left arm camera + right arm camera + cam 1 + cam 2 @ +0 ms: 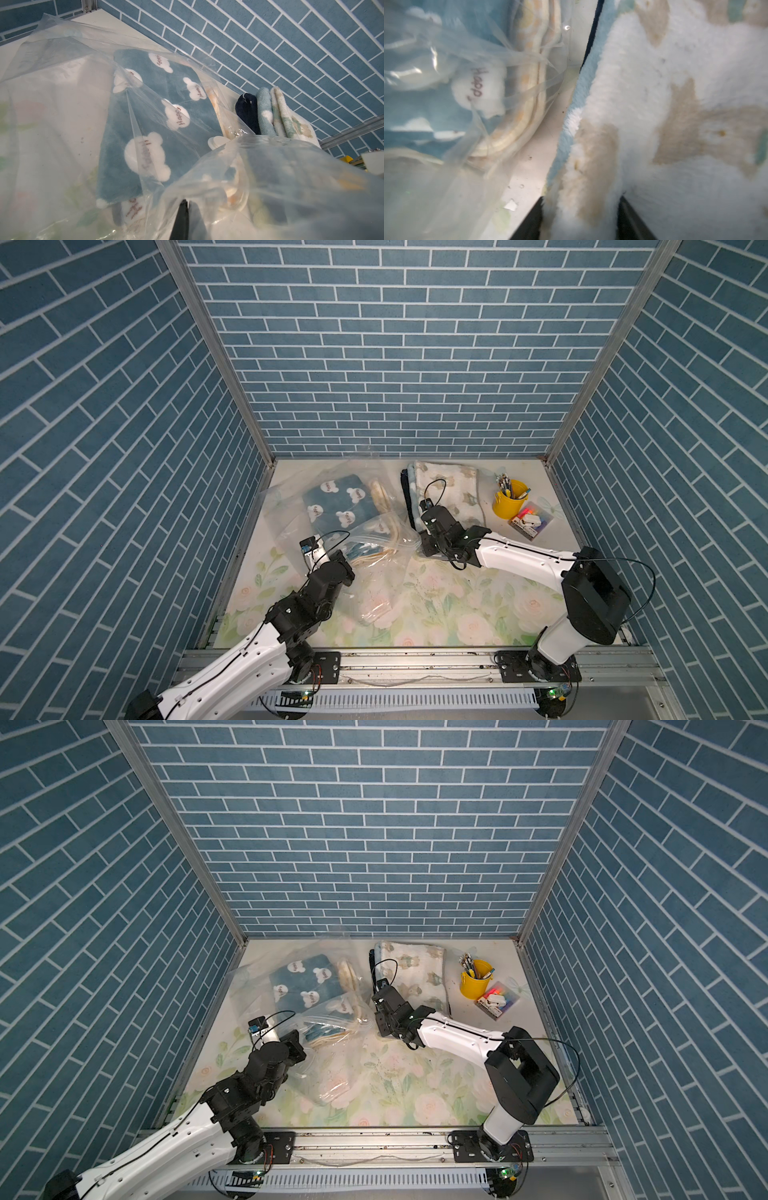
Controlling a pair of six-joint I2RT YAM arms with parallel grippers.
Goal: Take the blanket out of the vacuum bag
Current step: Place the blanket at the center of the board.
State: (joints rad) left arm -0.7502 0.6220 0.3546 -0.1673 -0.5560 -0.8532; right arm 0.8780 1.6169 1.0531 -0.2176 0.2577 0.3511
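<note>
Two pincers work: left pincer clamps the vacuum bag; right pincer straddles the bear blanket, grip unclear. Next, I reckon, the blue blanket needs pulling out.

This is a robot test booth in a lab, dressed to look homely. Blue brick-print wall panels sit in bare aluminium frame posts around a floral-print tabletop. At six o'clock a slotted aluminium rail carries two white-and-black robot arms.

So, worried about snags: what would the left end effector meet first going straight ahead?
The vacuum bag, its film bunched against the left end effector; behind that, probably the blue cloud blanket.
</note>
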